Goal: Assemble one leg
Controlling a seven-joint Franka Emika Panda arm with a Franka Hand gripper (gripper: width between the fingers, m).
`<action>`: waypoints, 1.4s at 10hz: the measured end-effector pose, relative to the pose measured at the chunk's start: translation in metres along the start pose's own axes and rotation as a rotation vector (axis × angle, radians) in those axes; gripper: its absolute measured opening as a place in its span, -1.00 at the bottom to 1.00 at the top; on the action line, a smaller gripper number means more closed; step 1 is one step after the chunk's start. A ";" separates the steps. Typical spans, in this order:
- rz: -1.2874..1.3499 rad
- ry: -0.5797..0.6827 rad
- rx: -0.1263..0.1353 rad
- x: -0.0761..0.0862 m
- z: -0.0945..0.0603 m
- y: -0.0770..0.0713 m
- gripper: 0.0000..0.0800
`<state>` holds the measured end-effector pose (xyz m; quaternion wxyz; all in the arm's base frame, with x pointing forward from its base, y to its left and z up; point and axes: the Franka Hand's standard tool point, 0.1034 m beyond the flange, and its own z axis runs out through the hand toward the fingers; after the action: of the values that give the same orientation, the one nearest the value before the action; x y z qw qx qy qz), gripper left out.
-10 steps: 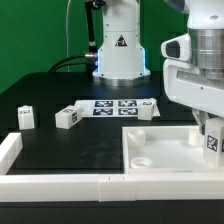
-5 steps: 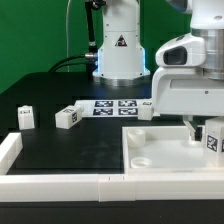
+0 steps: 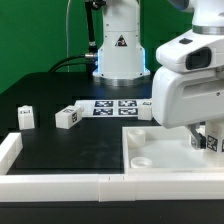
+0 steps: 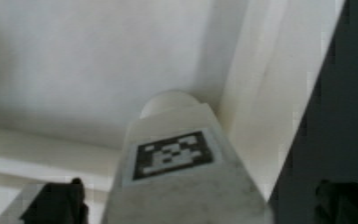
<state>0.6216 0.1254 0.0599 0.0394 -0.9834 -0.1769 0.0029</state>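
Observation:
My gripper [image 3: 206, 140] is open around a leg [image 3: 211, 142], a white stubby post with a black-and-white tag, over the large white panel [image 3: 150, 145] near its front corner at the exterior view's right. In the wrist view the leg [image 4: 179, 160] stands between my two dark fingers [image 4: 55, 205], its tag facing the camera, with the panel [image 4: 87, 60] beneath. My gripper [image 4: 194, 205] is open around the leg's upper end. Whether the leg's lower end touches the panel is hidden.
Three more legs lie on the black table: one [image 3: 26, 117] at the exterior view's left, one [image 3: 67, 118] beside it, one [image 3: 146, 108] by the marker board [image 3: 115, 106]. A white rail [image 3: 60, 181] runs along the front edge. The robot base [image 3: 118, 50] stands behind.
The arm's wrist housing has swung toward the exterior view's left and looms larger. The leg stays over the panel's front corner.

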 end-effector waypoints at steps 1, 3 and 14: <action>-0.008 0.000 0.000 0.000 0.000 0.000 0.62; -0.007 -0.001 0.000 0.000 0.000 0.000 0.32; 1.165 -0.009 0.050 -0.001 0.000 0.006 -0.28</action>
<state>0.6232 0.1191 0.0592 0.0537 -0.9173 0.3931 0.0324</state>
